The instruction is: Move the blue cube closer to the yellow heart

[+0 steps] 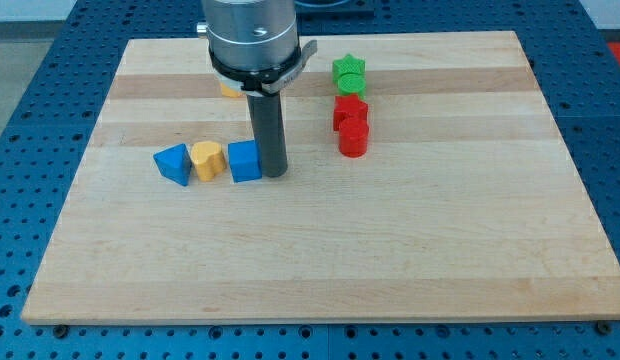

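The blue cube (244, 161) sits left of the board's middle. The yellow heart (205, 160) lies just to its left, a narrow gap or light contact between them. My tip (274, 174) rests on the board right against the blue cube's right side. The rod rises from there to the arm's grey body at the view's top.
A blue triangular block (173, 163) lies left of the yellow heart. A green star (349, 69) and a green block (351, 86) sit above a red star (351, 113) and a red cylinder (353, 140). A yellow-orange block (229, 89) is mostly hidden behind the arm. The wooden board (390, 250) ends in blue pegboard.
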You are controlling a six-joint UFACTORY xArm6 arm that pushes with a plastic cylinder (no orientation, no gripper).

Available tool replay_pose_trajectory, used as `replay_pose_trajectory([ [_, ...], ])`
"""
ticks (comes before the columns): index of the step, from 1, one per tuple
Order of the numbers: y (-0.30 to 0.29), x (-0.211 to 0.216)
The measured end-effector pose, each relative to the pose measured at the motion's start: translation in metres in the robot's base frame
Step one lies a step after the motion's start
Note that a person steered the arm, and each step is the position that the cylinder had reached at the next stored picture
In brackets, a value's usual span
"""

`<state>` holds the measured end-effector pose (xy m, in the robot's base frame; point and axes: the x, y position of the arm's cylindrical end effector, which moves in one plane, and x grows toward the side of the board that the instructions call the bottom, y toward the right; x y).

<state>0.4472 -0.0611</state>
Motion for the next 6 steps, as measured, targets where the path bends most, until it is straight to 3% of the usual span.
replay_pose_trajectory([
  [3, -0.001, 0.000],
  [6, 0.003, -0.036],
])
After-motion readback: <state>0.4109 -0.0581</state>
